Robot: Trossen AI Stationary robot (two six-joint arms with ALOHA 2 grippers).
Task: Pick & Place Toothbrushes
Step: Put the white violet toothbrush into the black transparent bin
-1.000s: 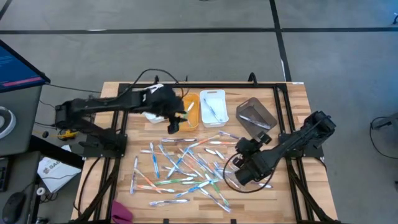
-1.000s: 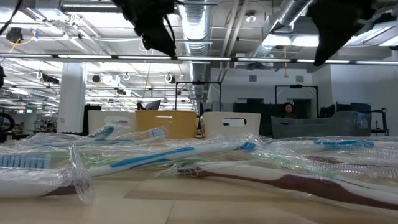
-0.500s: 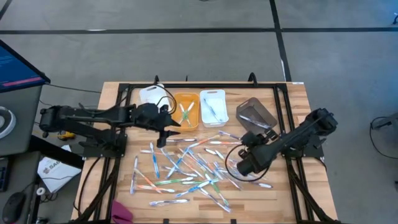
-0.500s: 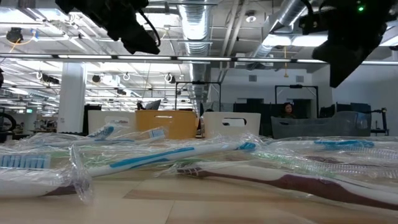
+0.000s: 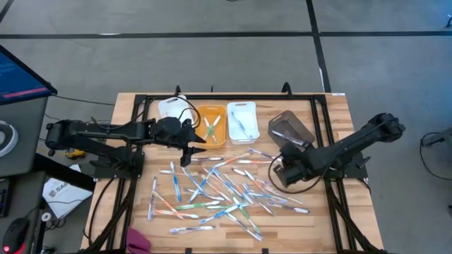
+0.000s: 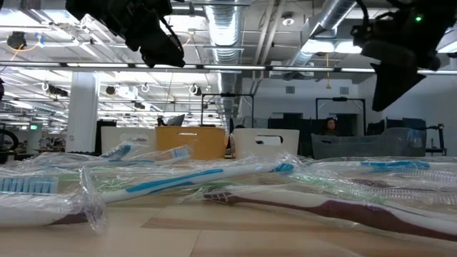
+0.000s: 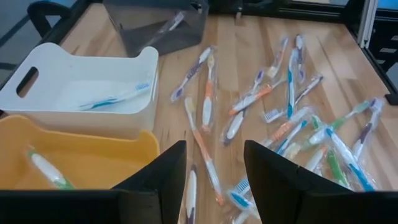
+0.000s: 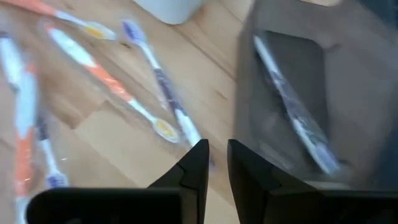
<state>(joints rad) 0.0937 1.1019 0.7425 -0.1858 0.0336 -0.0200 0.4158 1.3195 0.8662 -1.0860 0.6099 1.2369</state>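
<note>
- Toothbrushes (image 5: 219, 187) lie scattered across the middle of the wooden desk (image 5: 339, 106), most of them blue and white, some green or orange-pink, many crossing or touching one another.
- Low view: the nearest toothbrushes (image 6: 207, 178) are in clear wrappers, lying flat on the desk surface.
- Four bins stand in a row at the far side of the scattered group. The orange bin (image 5: 212, 124) holds two brushes, white and green. The white bin (image 5: 241, 121), just beside it, holds a blue-and-white brush. The grey bin (image 5: 290, 131), set apart and turned at an angle, holds one brush.
- Left wrist view: the white bin (image 7: 81, 87) contains one blue-and-white brush; the orange bin (image 7: 81, 165) contains a green-and-white one; the grey bin (image 7: 155, 28) sits beyond them.
- Left tool (image 5: 189, 147): positioned above the desk just beside the orange bin, at the edge of the scattered group. Fingers (image 7: 273, 180) spread, with nothing between them.
- Right tool (image 5: 280, 169): positioned over the right edge of the group, near the grey bin. Right wrist view: fingers (image 8: 196, 168) nearly pressed together with a narrow gap, holding nothing; the grey bin (image 8: 311, 93) with its single brush and several orange-and-white brushes (image 8: 106, 81) lie below.
- A second white bin sits at the desk's far edge, beside the orange bin.
</note>
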